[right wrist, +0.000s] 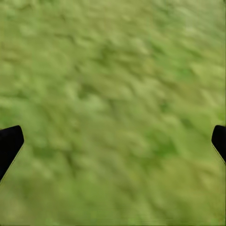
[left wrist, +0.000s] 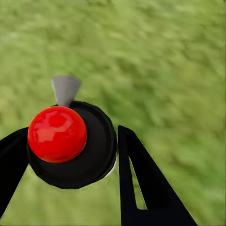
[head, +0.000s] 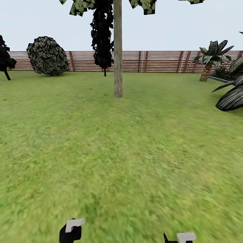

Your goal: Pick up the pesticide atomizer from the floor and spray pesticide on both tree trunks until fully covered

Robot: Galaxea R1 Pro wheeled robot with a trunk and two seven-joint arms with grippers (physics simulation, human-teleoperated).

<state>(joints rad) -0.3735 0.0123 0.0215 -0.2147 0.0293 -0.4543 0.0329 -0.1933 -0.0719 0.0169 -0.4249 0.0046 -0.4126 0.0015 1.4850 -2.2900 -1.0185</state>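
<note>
The garden's lawn (head: 121, 162) stretches ahead to a tree with a straight pale grey-beige tree trunk (head: 117, 60), standing mid-distance at the centre; its foliage (head: 84, 5) is cut off at the top. The pesticide atomizer (left wrist: 56, 134), a dark bottle with a red top and a grey trigger head, sits between the black fingers of my left gripper (left wrist: 70, 155), which is shut on it above the grass. My left gripper (head: 71, 231) shows at the bottom edge of the head view. My right gripper (right wrist: 113, 141) hangs open over grass, and also shows low in the head view (head: 179, 238). The paved floor is out of view.
A red-brown slat fence (head: 152, 61) closes the far side. A round bush (head: 47, 55) stands at the back left, and a dark-leaved plant (head: 101, 33) hangs just left of the trunk. A small palm (head: 211, 57) and broad dark leaves (head: 233, 96) are at the right.
</note>
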